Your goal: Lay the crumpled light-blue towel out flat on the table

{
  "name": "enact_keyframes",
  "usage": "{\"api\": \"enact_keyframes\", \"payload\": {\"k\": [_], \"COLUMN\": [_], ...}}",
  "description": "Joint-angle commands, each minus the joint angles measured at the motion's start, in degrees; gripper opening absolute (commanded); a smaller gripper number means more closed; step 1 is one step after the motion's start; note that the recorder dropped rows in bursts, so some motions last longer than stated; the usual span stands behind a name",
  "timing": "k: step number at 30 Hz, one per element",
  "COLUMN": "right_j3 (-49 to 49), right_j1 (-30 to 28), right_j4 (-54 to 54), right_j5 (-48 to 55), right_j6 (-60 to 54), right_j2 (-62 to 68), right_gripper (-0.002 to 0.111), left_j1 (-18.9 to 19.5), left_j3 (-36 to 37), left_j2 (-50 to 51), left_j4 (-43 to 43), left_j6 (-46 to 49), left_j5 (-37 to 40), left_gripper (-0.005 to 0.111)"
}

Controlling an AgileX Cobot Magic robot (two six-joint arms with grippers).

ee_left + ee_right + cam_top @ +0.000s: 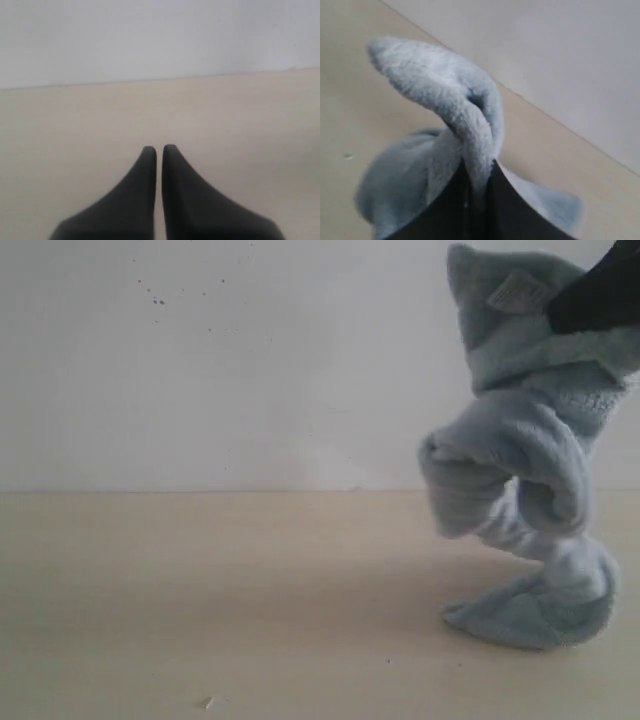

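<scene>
— Towel hangs twisted from the right hand, which is clamped on a fold near the white tag; only its lowest bunch rests on the tabletop, at the right.
— That narrow pinch could slip, dropping everything in a heap. The left hand, fingers pressed together on nothing, hovers well apart, so the twist may not open out.

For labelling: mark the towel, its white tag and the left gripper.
towel (535, 445), exterior view, on its twisted middle.
white tag (513, 290), exterior view, on the tag's centre.
left gripper (159, 150), left wrist view, between the shut fingertips.
</scene>
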Motion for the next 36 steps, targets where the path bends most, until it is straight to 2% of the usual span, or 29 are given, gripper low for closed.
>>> {"api": "enact_keyframes", "payload": {"k": [1, 2, 3, 4, 6, 7, 8, 9, 10, 11, 12, 13, 14, 15, 16, 18, 19, 21, 22, 23, 24, 25, 26, 28, 30, 32, 36], "right_j3": [-0.55, -0.55, -0.55, -0.55, -0.55, -0.55, -0.65, -0.64, -1.13, -1.25, -1.25, -1.14, -1.14, -1.14, -1.14, -1.14, -1.14, -1.14, -1.14, -1.14, -1.14, -1.14, -0.89, -0.5, -0.5, -0.5, -0.5], "right_j1": [-0.18, -0.18, -0.18, -0.18, -0.18, -0.18, -0.18, -0.18, -0.3, -0.39, -0.39, -0.39, -0.39, -0.39, -0.39, 1.35, 3.55, 6.79, 6.98, 6.98, 6.98, 7.21, 7.22, 7.22, 7.22, 7.22, 7.22], "right_j4": [-45.33, -60.01, -63.06, -60.24, -33.68, -7.87, 3.13, 10.15, 4.83, -10.28, -21.47, -32.36, -48.58, -53.6, -54.15, -40.66, -26.3, -14.99, -18.49, -36.78, -49.68, -57.85, -55.3, -48.68, -48.38, -52.87, -60.0], "right_j5": [-2.82, 2.84, 6.71, 7.07, 5.74, 7.74, 10.09, 11.39, 9.8, 7.26, 6.95, 8.07, 13.13, 14.67, 14.67, 12.79, 11.69, 11.78, 10.39, 8.3, 9.58, 12.78, 13.02, 11.66, 10.44, 10.98, 12.42], "right_j6": [37.98, 50.23, 51.18, 50.53, 37.11, 17.95, 7.62, 3.97, 10.65, 22.1, 29.01, 34.96, 42.7, 44.82, 45.22, 39.58, 26.98, 11.87, 14.5, 32.68, 43.08, 45.49, 42.1, 34.17, 37.43, 41.4, 42.1], "right_j2": [-2.7, -2.14, -2.03, -2.03, -2.15, -1.93, -1.93, -2.2, -2.8, -2.93, -3.08, -2.87, -2.66, -2.66, -3.02, -3.41, -3.22, -3.37, -3.37, -3.34, -2.92, -2.67, -2.67, -2.79, -2.09, -1.34, 0.12], "right_gripper": [0.0, 0.0, 0.0, 0.0, 0.0, 0.0, 0.0, 0.0, 0.0, 0.0, 0.0, 0.0, 0.0, 0.0, 0.0, 0.0, 0.0, 0.0, 0.0, 0.0, 0.0, 0.0, 0.0, 0.0, 0.0, 0.0, 0.0], "left_j1": [0.19, 0.19, 0.19, 0.19, 0.19, 0.19, 0.19, 0.19, 0.19, 0.19, 0.19, 0.19, 0.19, 0.19, -0.18, -1.12, -1.56, -1.54, -1.54, -1.58, -1.58, -1.58, -2.01, -3.74, -5.87, -7.38, -10.07], "left_j3": [0.08, 0.08, 0.33, 0.75, 2.65, 3.84, 4.31, 4.38, 4.51, 4.51, 4.51, 4.51, 4.54, 4.54, 4.64, 5.66, 6.35, 6.98, 7.26, 7.29, 7.29, 7.4, 7.54, 9.25, 11.22, 11.47, 11.33], "left_j2": [-8.75, -10.2, -10.77, -10.77, -10.77, -10.77, -10.77, -11.04, -11.33, -11.95, -12.54, -13.0, -13.51, -13.77, -13.77, -13.77, -13.52, -13.52, -13.52, -13.52, -13.52, -13.52, -13.52, -12.43, -10.72, -9.24, -6.47], "left_j4": [-5.29, -7.27, -8.47, -8.86, -8.96, -8.8, -8.8, -8.8, -8.8, -8.8, -8.8, -8.8, -8.8, -8.8, -8.8, -8.8, -7.51, -5.22, -5.29, -5.54, -5.67, -5.92, -5.92, -4.6, 3.66, 10.51, 10.68], "left_j6": [-0.7, -0.89, -1.01, -1.01, -1.01, -1.01, -1.01, -0.49, 0.31, 0.31, 0.31, 0.31, 0.31, 0.31, 0.31, 0.31, 0.31, 0.31, 0.31, 0.31, 0.31, 0.31, 0.31, 0.31, 0.31, 0.31, 0.31], "left_j5": [14.04, 16.94, 16.72, 15.77, 11.48, 9.69, 9.03, 9.32, 10.19, 11.41, 11.38, 11.04, 9.99, 9.11, 7.52, 5.19, 4.55, 4.71, 5.38, 6.84, 6.45, 2.61, -0.7, -12.83, -24.7, -31.67, -32.95], "left_gripper": [0.004, 0.004, 0.004, 0.004, 0.004, 0.004, 0.004, 0.004, 0.004, 0.004, 0.004, 0.004, 0.004, 0.004, 0.004, 0.004, 0.004, 0.004, 0.004, 0.004, 0.004, 0.004, 0.004, 0.004, 0.004, 0.004, 0.004]}}
